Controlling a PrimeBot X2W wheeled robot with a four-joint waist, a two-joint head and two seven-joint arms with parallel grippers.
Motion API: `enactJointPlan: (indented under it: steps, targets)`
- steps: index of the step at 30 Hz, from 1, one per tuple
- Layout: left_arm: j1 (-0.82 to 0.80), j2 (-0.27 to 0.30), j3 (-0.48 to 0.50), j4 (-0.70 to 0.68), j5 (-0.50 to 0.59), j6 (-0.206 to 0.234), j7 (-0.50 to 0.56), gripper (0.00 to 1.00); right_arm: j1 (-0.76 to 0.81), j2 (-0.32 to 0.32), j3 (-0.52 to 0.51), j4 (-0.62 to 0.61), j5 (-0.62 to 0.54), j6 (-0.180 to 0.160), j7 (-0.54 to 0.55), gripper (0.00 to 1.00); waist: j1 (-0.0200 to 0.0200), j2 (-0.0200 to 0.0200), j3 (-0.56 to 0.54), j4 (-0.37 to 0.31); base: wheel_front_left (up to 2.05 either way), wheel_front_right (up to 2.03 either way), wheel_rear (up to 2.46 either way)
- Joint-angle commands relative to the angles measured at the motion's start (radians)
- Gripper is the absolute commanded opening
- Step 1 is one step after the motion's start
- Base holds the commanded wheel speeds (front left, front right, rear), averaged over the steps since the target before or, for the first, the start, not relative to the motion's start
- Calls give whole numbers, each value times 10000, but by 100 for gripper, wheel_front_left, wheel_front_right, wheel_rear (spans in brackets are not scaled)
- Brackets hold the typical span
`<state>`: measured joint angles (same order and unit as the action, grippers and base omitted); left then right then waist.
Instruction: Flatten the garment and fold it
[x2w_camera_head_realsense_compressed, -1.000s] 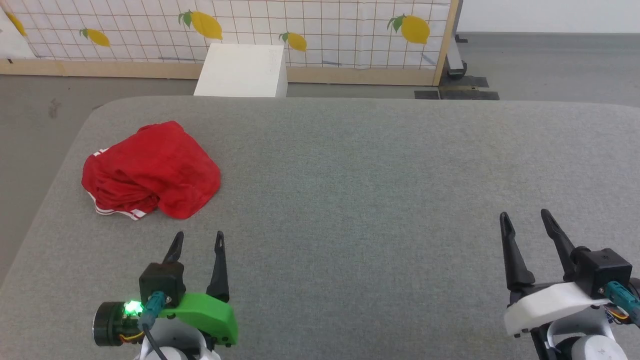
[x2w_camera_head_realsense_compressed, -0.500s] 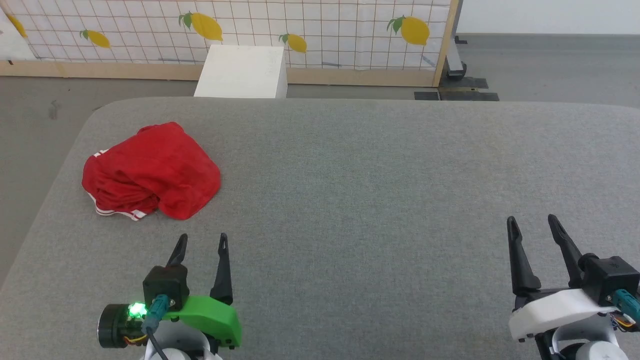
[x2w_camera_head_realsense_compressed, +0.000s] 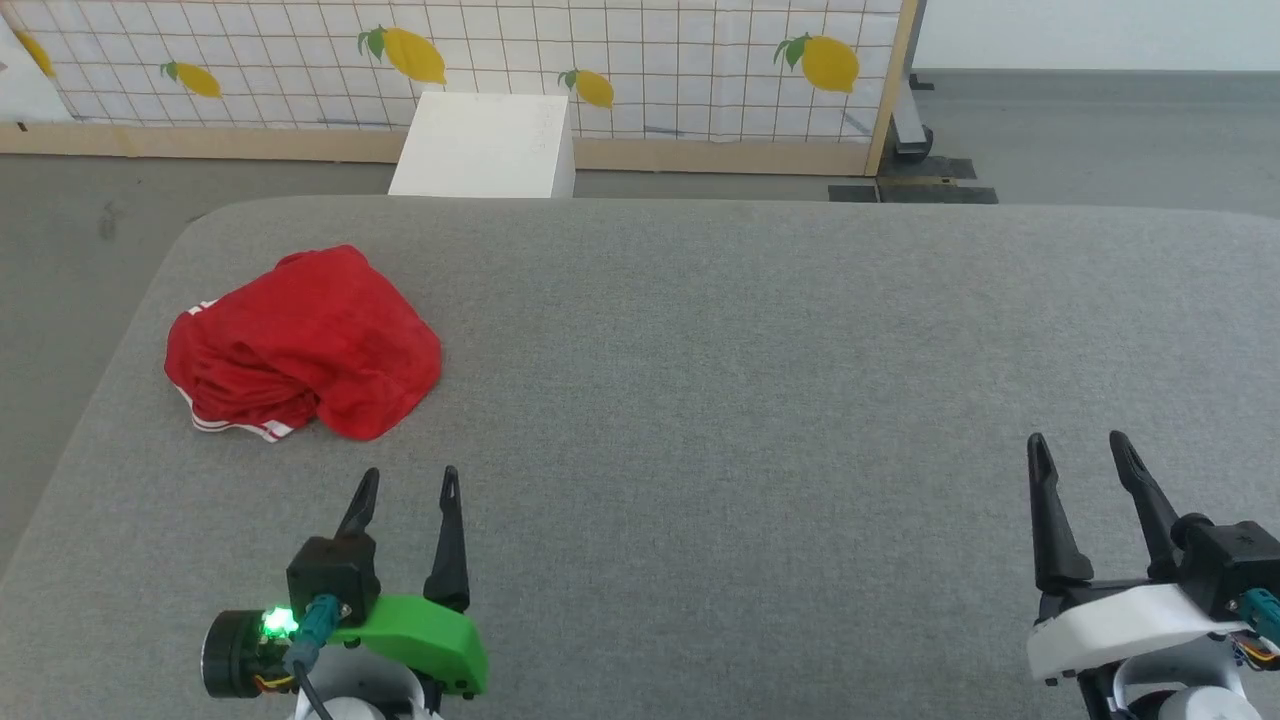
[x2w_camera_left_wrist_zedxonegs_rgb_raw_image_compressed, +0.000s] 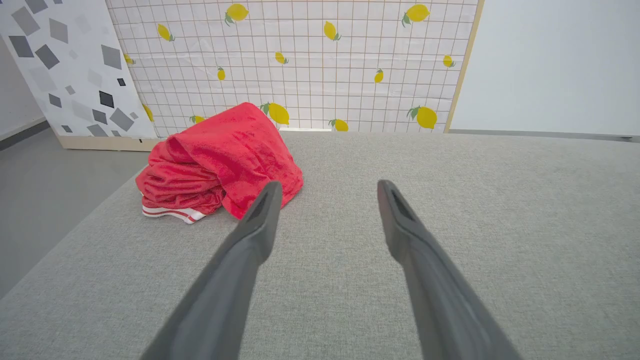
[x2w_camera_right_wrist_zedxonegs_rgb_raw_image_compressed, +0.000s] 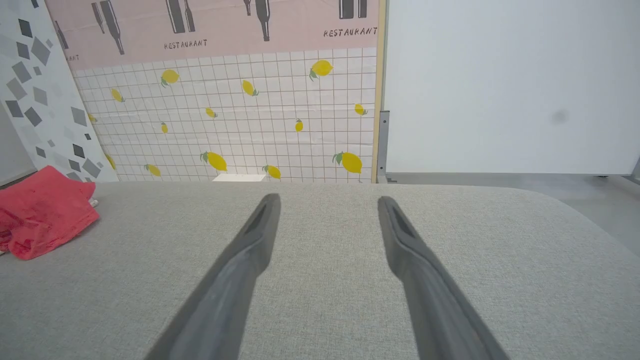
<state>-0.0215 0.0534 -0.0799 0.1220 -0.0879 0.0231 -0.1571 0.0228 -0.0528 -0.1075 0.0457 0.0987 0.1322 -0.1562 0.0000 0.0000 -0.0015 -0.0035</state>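
The garment (x2w_camera_head_realsense_compressed: 305, 345) lies crumpled in a red heap at the left of the grey table, with striped red-and-white trim showing at its front edge. In the left wrist view the garment (x2w_camera_left_wrist_zedxonegs_rgb_raw_image_compressed: 222, 160) sits just ahead and to the left of my fingers. My left gripper (x2w_camera_head_realsense_compressed: 410, 482) hovers open a short way in front of the heap, touching nothing. At the lower right my right gripper (x2w_camera_head_realsense_compressed: 1078, 447) is open and empty, far from the cloth. The right wrist view catches the garment (x2w_camera_right_wrist_zedxonegs_rgb_raw_image_compressed: 45, 220) at its left edge.
The grey padded table (x2w_camera_head_realsense_compressed: 760, 380) stretches wide to the right of the heap. Its rounded left edge (x2w_camera_head_realsense_compressed: 120, 340) runs close beside the garment. Beyond the far edge stand a white box (x2w_camera_head_realsense_compressed: 485, 145) and a lemon-patterned partition (x2w_camera_head_realsense_compressed: 620, 50).
Both grippers have drifted a little toward the right of the head view, still open. The garment has not moved.
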Motion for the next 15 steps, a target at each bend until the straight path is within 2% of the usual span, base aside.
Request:
enactJointPlan:
  steps: [1,15]
  targets:
    - [-165,7,-38,57,-33,54,-101,100,165,15,-47,31,121,-10,-105,100,0,0,14,-3,0,0,0]
    - [-249,13,-163,358,-146,112,-392,100,226,19,-205,148,233,-11,-397,100,0,0,42,-16,0,0,0]
